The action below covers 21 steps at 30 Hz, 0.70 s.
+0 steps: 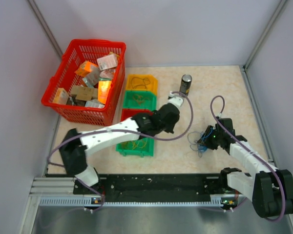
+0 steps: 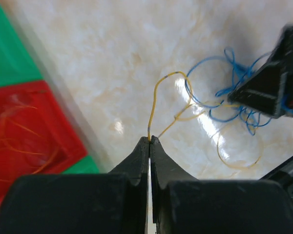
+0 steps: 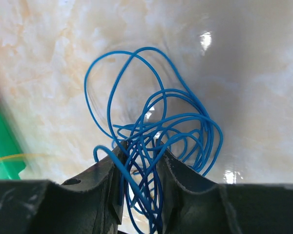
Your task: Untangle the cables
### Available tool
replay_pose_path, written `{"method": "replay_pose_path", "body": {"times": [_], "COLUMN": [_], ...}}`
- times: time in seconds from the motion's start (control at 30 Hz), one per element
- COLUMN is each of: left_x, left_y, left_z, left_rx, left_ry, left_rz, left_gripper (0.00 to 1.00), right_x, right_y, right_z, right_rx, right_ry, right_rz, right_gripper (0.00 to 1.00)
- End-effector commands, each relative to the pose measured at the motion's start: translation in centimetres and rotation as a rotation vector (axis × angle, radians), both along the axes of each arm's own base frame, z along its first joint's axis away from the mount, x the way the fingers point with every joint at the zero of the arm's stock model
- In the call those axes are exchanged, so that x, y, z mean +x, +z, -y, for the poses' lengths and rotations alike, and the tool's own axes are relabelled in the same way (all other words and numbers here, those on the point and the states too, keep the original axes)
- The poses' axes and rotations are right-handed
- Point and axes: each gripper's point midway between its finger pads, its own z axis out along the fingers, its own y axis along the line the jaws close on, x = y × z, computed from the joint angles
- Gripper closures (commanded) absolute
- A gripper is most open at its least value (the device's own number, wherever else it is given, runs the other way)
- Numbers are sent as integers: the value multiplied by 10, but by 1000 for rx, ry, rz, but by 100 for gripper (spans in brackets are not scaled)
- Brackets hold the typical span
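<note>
The cables are a tangle of thin blue loops (image 1: pixel 196 145) with an orange wire (image 2: pixel 158 90) running out of it, lying on the beige table right of centre. My left gripper (image 2: pixel 150 139) is shut on the end of the orange wire; the wire arcs away to the blue loops (image 2: pixel 234 83) beside the right gripper (image 2: pixel 268 90). In the top view the left gripper (image 1: pixel 173 105) is up and left of the tangle. My right gripper (image 3: pixel 140 156) is part open round a bunch of blue strands (image 3: pixel 151 122) that fan out above its fingertips. Purple-grey wire shows along both arms in the top view.
A row of small bins, yellow (image 1: pixel 141 83), green (image 1: pixel 139 100), red (image 1: pixel 131 115) and green (image 1: pixel 134 146), holds thin wires left of the left gripper. A red basket (image 1: pixel 71 51) of boxes stands at the back left. A dark can (image 1: pixel 185 84) stands behind the grippers.
</note>
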Motion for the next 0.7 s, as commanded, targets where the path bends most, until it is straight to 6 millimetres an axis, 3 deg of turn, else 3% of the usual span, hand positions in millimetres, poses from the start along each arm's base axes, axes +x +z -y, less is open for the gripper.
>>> {"method": "replay_pose_path", "body": {"times": [0.0,0.1,0.27,0.43,0.67], "left_x": [20,14,-1,-16,-25], "left_y": [129,192,266,306,345], "left_z": [-43,-74,-122,-154,-204], "left_rx": [-181,-342,-557,-631,-620], "left_ry": [97,141,189,200,277], "left_rz": [333,485,685,780,902], "left_gripper": [100,100,100,100,100], "right_x": [12,16,16,13,11], "right_y": [5,7,8,6,10], "right_z": [12,15,22,54,73], "right_rx": [-66,-87,-119,-243,-244], "right_ry": [-53,-62,-91,-252,-368], "right_rz": [16,26,31,12,30], "right_gripper": [70,70,76,99,100]}}
